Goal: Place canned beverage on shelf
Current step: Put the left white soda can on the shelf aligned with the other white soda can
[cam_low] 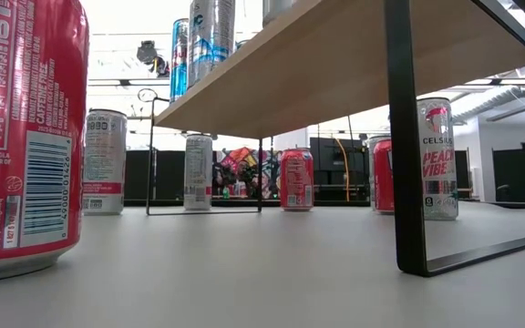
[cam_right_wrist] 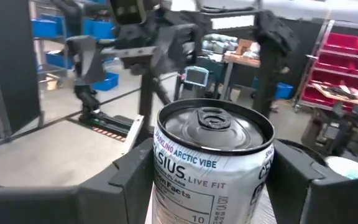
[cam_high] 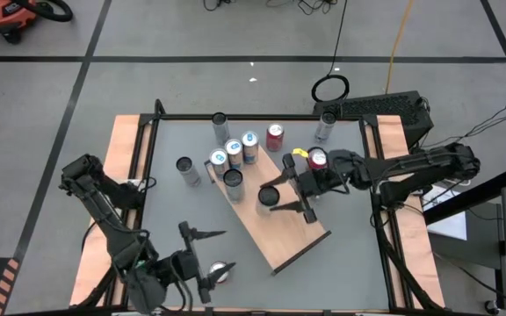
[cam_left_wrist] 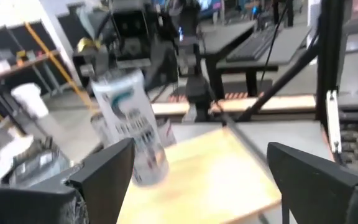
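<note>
Silver Celsius can was held upright over the light-brown wooden shelf, clamped between the right tool's fingers. Left tool waited open, well apart, near the worktop's front edge by an upright can.

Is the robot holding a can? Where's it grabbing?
Yes, one can is gripped. The silver can is held over the shelf in the right end effector; the left end effector is empty.
</note>
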Robot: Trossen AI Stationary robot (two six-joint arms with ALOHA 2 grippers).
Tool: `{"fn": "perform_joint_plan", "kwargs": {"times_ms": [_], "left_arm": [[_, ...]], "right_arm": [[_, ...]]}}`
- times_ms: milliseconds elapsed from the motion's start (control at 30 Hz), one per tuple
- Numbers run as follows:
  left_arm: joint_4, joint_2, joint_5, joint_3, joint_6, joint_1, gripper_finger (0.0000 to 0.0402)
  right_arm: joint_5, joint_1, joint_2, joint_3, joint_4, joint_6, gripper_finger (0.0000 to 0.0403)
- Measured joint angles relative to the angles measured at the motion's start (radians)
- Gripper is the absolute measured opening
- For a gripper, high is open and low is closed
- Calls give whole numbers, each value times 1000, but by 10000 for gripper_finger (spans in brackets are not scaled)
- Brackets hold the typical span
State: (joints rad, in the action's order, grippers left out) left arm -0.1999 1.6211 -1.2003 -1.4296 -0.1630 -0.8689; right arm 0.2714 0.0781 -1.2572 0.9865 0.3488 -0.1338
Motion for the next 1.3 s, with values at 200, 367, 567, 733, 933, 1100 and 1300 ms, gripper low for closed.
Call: {"fn": "perform_joint_plan", "kwargs": {"times_ms": [200,367,567,733,933,1100,1300], "left_arm": [[-316,0,-10,7,-371,-17,365],[-443,1,-32,55,-560,-17,365],[-523,1,-33,112,-770,-17,365],[-599,1,-24,130,-909,-17,365],[-612,1,11,145,-959,-17,365],[-625,1,17,169,-1002,-17,365],[-625,1,21,190,-1029,-15,365]], "right_arm": [[73,-81,-19,-30,90,32,212],[154,-154,-51,-30,98,47,212],[226,-212,-91,-30,125,48,212],[257,-243,-147,-30,182,62,212],[257,-268,-199,-30,232,80,212],[258,-280,-219,-30,247,84,212],[263,-283,-219,-30,248,52,212]]}}
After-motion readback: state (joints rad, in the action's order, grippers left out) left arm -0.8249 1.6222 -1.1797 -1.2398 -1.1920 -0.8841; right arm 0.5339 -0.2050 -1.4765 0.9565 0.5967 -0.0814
